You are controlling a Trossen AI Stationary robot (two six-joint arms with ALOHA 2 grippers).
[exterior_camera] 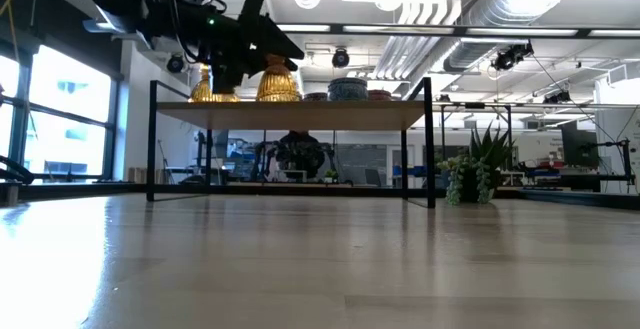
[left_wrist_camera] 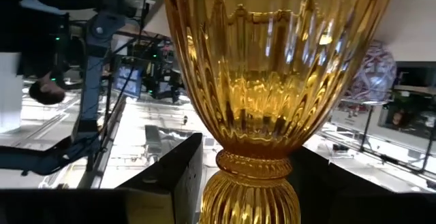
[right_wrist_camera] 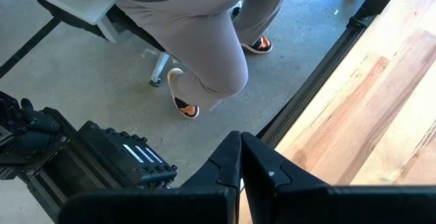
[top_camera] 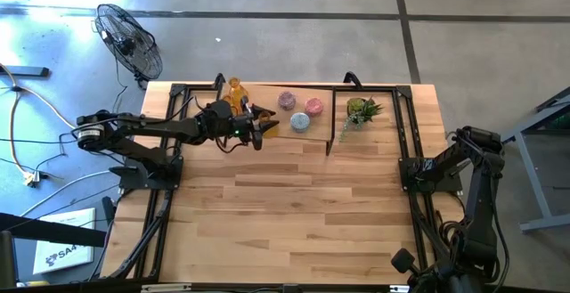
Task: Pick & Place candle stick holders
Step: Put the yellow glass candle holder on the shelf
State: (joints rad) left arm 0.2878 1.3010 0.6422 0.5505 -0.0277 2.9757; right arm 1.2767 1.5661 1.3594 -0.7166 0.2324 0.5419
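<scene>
Amber candle stick holder (left_wrist_camera: 262, 94) standing between part-open left pincer (top_camera: 259, 126) fingers, on shelf (exterior_camera: 290, 113)

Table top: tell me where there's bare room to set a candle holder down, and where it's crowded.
Bare: the wide wood of the table between the two arm bases, from the front edge up to the shelf. Crowded: the back strip, where the left gripper's open fingers are around an amber holder beside another amber holder, pink holders, a blue holder and the plant.
</scene>
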